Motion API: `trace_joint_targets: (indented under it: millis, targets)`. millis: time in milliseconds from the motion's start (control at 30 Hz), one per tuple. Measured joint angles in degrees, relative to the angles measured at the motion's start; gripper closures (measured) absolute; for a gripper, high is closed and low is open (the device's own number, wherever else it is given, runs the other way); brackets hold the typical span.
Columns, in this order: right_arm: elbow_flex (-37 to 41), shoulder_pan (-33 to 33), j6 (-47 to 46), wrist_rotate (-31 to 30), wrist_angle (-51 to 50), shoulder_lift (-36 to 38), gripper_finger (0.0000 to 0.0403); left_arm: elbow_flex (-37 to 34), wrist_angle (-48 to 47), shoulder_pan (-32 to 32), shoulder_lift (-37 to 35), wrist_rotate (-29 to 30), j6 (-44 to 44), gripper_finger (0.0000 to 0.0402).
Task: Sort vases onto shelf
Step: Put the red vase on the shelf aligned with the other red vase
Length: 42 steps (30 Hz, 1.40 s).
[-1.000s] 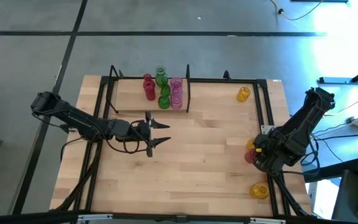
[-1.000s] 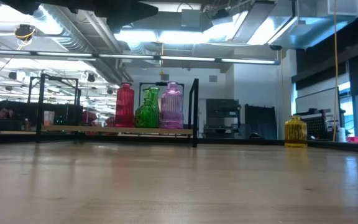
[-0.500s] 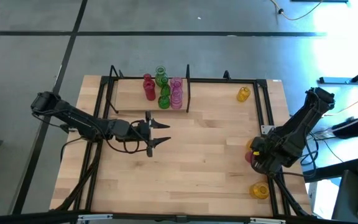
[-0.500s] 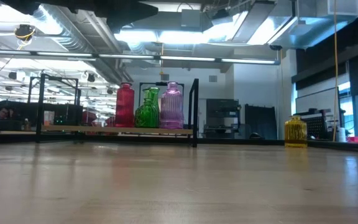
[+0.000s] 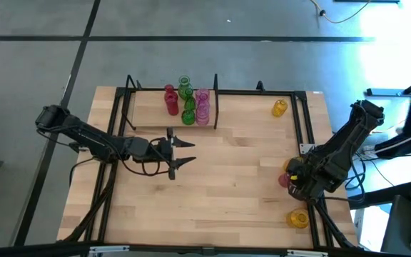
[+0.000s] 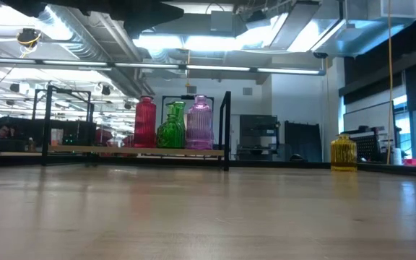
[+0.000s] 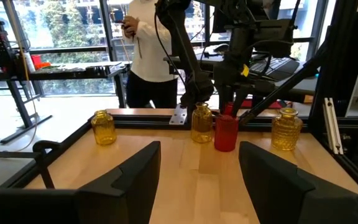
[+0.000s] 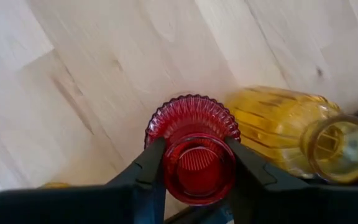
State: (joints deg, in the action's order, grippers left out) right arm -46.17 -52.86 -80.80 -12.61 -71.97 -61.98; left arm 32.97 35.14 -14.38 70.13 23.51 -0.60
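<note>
Fingers (image 8: 151, 168) of your right gripper (image 8: 194, 171) clasp the red vase (image 8: 194, 146) at the table's (image 5: 220, 185) right edge, touching a yellow vase (image 8: 294, 134), while your left gripper (image 5: 184, 153) hangs half open and empty before the shelf (image 5: 148, 111) with four vases.

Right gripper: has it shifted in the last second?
Yes. In the high view the right gripper has edged toward the table's near edge, closer to the near yellow vase, and grips the red vase.
</note>
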Motion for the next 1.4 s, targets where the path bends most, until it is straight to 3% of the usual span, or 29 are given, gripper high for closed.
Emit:
trace_joint_targets:
  millis: [467,667,967,1400]
  targets:
    - [0.1,0.3,9.6,-11.6,15.5,-0.1,0.0304,0.0,0.0,0.0,0.0,0.0,0.0,0.0191]
    - [0.1,5.5,19.9,-12.2,23.7,-0.7,0.0307,0.0,0.0,0.0,0.0,0.0,0.0,0.0191]
    - [-0.2,18.9,41.6,-3.9,37.8,-7.1,0.0306,0.0,0.0,0.0,0.0,-0.3,0.0,0.0191]
    - [-16.2,32.9,63.7,2.2,34.7,-22.5,0.0306,0.0,-1.3,0.0,0.0,-0.5,0.0,0.0191]
